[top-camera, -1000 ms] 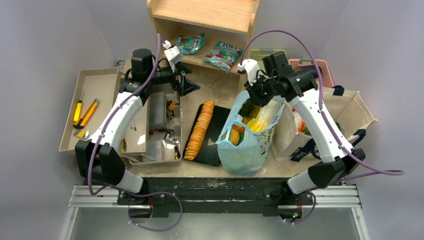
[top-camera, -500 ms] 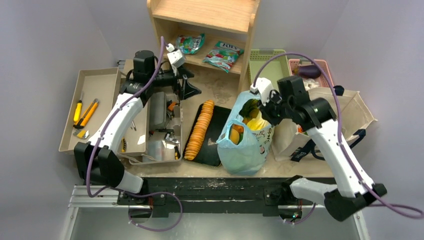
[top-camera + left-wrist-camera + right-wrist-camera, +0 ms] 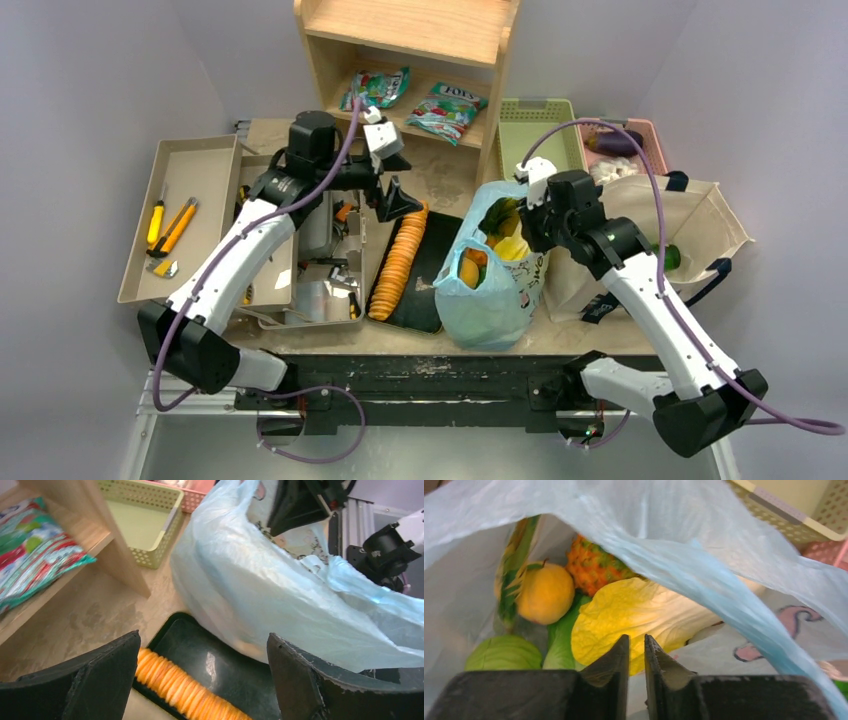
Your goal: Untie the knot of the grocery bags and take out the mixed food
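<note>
Top external view: left gripper (image 3: 396, 200) hangs wide and empty over the crackers (image 3: 395, 265), at 10 o'clock of the bag (image 3: 490, 300). Bag sits just right of table centre, mouth agape. Its film looks thin, slippery and easily torn, so it is best pinched at the bunched rim. Inside: green cabbage (image 3: 504, 652), orange (image 3: 545, 592), pineapple (image 3: 594, 565), pale cabbage (image 3: 634, 615). Right gripper (image 3: 637, 642), jaws nearly together with nothing visibly pinched, noses in from 2 o'clock. Tote (image 3: 710, 215) at 3 o'clock holds a bottle (image 3: 668, 258).

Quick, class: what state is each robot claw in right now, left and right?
Left claw: open wide, holding nothing.
Right claw: almost shut, nothing visibly gripped.
</note>
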`<state>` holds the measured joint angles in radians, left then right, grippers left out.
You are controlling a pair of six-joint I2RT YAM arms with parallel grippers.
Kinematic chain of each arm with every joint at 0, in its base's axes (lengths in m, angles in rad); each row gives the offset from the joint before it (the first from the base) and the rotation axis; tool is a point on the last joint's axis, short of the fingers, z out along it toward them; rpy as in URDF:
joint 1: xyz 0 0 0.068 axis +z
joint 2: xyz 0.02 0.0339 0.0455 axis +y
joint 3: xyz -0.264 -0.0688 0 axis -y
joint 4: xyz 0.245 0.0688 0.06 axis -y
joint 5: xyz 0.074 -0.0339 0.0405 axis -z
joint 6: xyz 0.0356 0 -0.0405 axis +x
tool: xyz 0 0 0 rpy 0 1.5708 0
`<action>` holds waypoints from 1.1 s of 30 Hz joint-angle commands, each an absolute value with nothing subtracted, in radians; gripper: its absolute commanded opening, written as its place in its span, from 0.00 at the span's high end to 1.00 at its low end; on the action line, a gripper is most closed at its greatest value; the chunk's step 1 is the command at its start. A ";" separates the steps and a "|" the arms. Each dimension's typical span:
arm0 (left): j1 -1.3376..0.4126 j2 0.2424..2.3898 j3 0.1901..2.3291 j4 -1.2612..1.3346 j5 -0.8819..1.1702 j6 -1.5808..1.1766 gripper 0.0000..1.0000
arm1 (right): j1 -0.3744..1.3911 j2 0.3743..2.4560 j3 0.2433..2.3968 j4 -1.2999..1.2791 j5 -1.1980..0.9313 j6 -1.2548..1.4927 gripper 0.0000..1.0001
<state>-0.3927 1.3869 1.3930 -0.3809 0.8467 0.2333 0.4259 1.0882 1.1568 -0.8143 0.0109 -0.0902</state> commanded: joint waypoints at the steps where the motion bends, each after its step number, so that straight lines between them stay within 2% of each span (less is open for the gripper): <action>1: -0.499 1.419 1.500 -0.379 0.831 0.294 0.05 | 0.368 1.049 1.175 -0.750 0.125 0.079 0.78; 3: -0.554 1.459 1.554 -0.377 0.826 0.307 0.05 | 0.319 1.058 1.167 -0.763 0.121 0.099 0.68; 6: -0.636 1.502 1.616 -0.375 0.845 0.332 0.06 | 0.271 1.089 1.164 -0.783 0.118 0.110 0.58; 11: -0.761 1.524 1.634 -0.413 0.899 0.466 0.12 | 0.263 1.127 1.173 -0.734 0.157 0.110 0.55; 16: -0.860 1.594 1.665 -0.546 0.902 0.654 0.38 | 0.263 1.168 1.188 -0.774 0.130 0.170 0.57; 20: -0.902 1.615 1.642 -0.731 0.872 0.842 0.54 | 0.265 1.140 1.138 -0.742 0.219 0.234 0.43; 24: -0.909 1.560 1.552 -0.707 0.871 0.854 0.67 | 0.265 1.157 1.157 -0.736 0.262 0.331 0.35; 29: -0.925 1.556 1.542 -0.727 0.863 0.856 0.93 | 0.264 1.194 1.153 -0.684 0.363 0.415 0.38; 31: -0.930 1.554 1.538 -0.726 0.857 0.853 0.99 | 0.265 1.212 1.158 -0.661 0.369 0.438 0.40; 33: -0.933 1.550 1.531 -0.725 0.852 0.852 1.00 | 0.271 1.224 1.169 -0.637 0.355 0.443 0.45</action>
<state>-0.9203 1.6035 1.5402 -0.7250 0.8368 0.8139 0.2680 1.1973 1.1439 -0.7269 0.2859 0.3679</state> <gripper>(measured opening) 0.010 0.590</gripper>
